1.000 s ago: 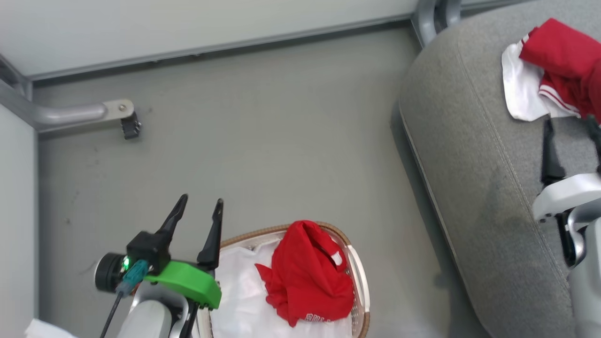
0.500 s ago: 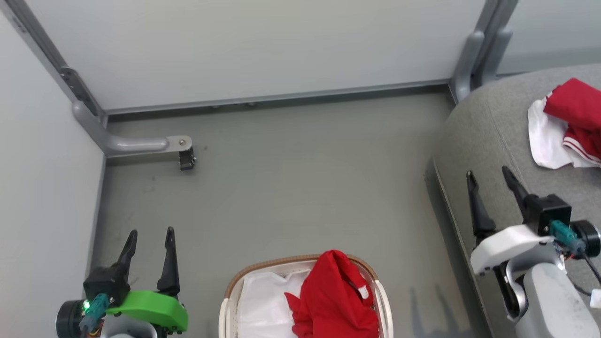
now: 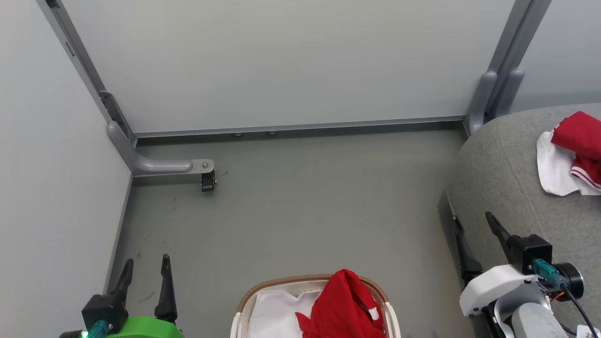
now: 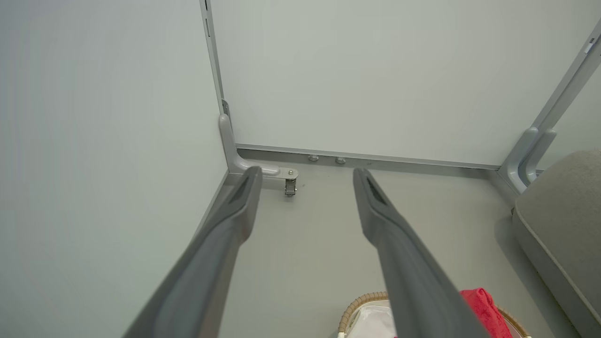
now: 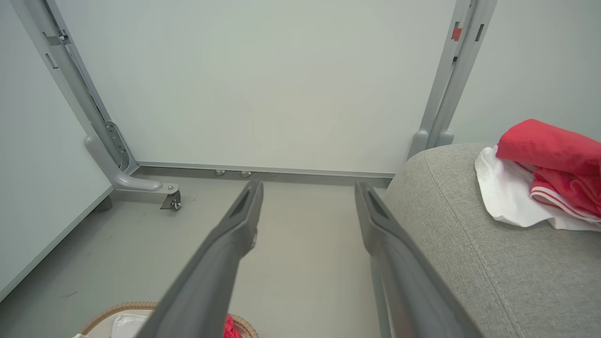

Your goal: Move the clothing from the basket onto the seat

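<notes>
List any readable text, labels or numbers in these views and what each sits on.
Nothing reads fully.
White tag on the red shirt in the basket: too small.
White label at head view's bottom right corner: cut off, unreadable.
Red sticker on the grey post: no legible text.

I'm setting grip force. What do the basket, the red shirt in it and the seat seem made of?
Basket: smooth cream walls, probably plastic; brown rim looks woven. Red shirt: soft matte fabric, bunched in folds. Seat: grey upholstery fabric, weave texture and a stitched seam visible.
</notes>
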Tool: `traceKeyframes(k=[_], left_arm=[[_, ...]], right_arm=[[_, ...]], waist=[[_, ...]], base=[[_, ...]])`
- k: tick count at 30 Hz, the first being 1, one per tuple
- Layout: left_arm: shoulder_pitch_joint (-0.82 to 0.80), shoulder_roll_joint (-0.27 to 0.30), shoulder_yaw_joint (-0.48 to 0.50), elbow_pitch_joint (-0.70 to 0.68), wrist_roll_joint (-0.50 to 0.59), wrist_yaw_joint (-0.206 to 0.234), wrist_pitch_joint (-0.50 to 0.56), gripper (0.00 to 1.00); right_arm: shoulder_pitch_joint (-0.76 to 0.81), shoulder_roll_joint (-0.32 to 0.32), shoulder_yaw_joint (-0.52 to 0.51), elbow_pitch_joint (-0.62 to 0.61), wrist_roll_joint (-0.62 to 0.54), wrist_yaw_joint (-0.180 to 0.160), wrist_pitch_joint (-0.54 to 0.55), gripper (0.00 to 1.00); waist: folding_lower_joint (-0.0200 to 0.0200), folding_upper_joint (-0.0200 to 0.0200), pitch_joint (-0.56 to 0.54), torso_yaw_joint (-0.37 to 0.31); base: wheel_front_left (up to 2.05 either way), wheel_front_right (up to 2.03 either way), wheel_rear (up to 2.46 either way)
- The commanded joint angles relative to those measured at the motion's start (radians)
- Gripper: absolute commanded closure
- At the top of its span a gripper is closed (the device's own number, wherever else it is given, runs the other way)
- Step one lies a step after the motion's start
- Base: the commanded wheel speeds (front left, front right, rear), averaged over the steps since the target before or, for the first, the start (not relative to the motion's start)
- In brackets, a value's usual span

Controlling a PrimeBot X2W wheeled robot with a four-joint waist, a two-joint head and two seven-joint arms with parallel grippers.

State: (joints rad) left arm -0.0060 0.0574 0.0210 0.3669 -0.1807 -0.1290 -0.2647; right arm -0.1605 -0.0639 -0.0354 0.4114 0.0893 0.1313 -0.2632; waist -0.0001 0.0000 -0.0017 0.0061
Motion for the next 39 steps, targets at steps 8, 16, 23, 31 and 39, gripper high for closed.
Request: traceKeyframes(k=[8, 16, 23, 31, 39], left_arm=[[0.01, -0.004, -0.04, -0.002, 0.0, -0.003, 0.001, 0.0], [-0.047, -0.006, -0.17, 0.029, -0.044, -0.003, 0.001, 0.0], [-0.204, -0.005, -0.327, 0.112, -0.132, -0.003, 0.001, 0.0], [-0.378, -0.003, -0.459, 0.266, -0.195, -0.003, 0.001, 0.0], [-0.509, 0.026, -0.576, 0.418, -0.263, -0.003, 0.001, 0.0]], right_arm=[[0.003, 0.001, 0.005, 0.003, 0.002, -0.001, -0.002, 0.0], [-0.041, -0.004, 0.022, -0.023, -0.004, -0.001, -0.002, 0.0], [-0.144, -0.007, 0.03, -0.075, -0.01, -0.001, -0.002, 0.0], [-0.232, 0.005, 0.043, -0.129, -0.009, -0.001, -0.002, 0.0], [-0.298, 0.013, 0.066, -0.165, 0.009, -0.001, -0.002, 0.0]], waist=[[0.0001, 0.0, 0.005, -0.009], [0.0001, 0.0, 0.066, -0.05], [0.0001, 0.0, 0.244, -0.119], [0.0001, 0.0, 0.418, -0.194], [0.0001, 0.0, 0.544, -0.258]], base=[[0.0, 0.0, 0.0], [0.0, 0.0, 0.0], [0.0, 0.0, 0.0], [0.0, 0.0, 0.0], [0.0, 0.0, 0.0]])
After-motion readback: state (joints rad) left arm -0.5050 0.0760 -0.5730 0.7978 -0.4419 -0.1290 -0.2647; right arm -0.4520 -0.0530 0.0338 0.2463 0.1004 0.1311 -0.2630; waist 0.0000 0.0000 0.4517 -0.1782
